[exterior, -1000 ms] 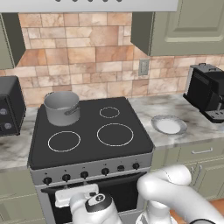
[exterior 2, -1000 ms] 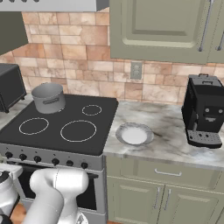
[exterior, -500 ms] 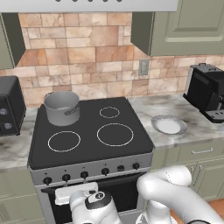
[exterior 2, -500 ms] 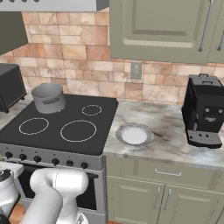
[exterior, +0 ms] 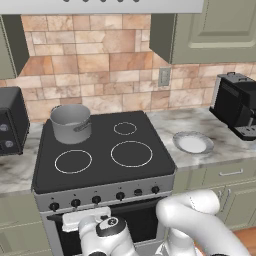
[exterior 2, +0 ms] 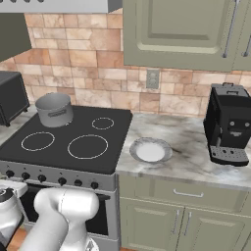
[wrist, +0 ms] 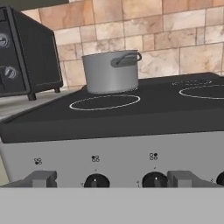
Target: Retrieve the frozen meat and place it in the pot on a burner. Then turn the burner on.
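Observation:
The pot (exterior: 71, 122) (exterior 2: 54, 109) (wrist: 111, 72), a grey metal saucepan, stands upright on the stove's back left burner. No frozen meat is in view. My gripper (wrist: 114, 179) hangs low in front of the stove, level with the knob panel, and is open with nothing between its fingertips (wrist: 41, 178). It faces the control knobs (wrist: 96, 180) (exterior: 96, 199), a short way off them. The pot sits far behind and above the gripper.
A dark toaster oven (wrist: 26, 57) (exterior: 10, 127) stands left of the stove (exterior: 105, 160). To the right, a white plate (exterior: 193, 143) (exterior 2: 150, 150) lies on the marble counter, with a black coffee machine (exterior 2: 229, 125) beyond it. Cupboards hang overhead.
The hand has crept slightly upward in front of the oven door. Pot, plate and base have not moved.

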Controlling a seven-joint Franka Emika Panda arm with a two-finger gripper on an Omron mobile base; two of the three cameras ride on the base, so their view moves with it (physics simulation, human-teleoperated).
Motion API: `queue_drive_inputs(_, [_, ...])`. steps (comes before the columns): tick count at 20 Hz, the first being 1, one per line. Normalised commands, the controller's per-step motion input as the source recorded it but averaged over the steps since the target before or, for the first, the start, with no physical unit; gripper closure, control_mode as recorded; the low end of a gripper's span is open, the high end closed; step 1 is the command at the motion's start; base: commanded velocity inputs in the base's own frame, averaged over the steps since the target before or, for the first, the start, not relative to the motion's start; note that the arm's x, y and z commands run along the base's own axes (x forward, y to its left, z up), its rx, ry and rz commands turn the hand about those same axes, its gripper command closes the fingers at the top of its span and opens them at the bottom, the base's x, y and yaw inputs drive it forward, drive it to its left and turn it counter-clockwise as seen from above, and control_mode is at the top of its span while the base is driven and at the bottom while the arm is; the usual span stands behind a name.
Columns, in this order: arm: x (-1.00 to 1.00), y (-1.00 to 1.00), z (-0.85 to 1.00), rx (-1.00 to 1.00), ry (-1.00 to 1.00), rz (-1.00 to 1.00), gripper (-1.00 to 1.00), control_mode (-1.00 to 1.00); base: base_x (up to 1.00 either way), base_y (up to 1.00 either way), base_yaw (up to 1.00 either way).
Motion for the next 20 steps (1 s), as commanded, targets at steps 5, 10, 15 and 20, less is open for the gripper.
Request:
queue_drive_inputs(5, [0.13, 0.19, -0.15, -0.01, -0.01, -0.03, -1.00, -1.00, 0.00, 0.00, 0.00])
queue_drive_inputs(10, [0.05, 0.10, -0.28, -0.07, 0.00, -0.05, -1.00, -1.00, 0.00, 0.00, 0.00])
queue_drive_inputs(15, [0.00, 0.00, -0.10, -0.03, -0.01, -0.01, -1.00, -1.00, 0.00, 0.00, 0.00])
queue_drive_inputs(20, [0.00, 0.08, 0.00, 0.00, -0.01, 0.00, -1.00, -1.00, 0.00, 0.00, 0.00])
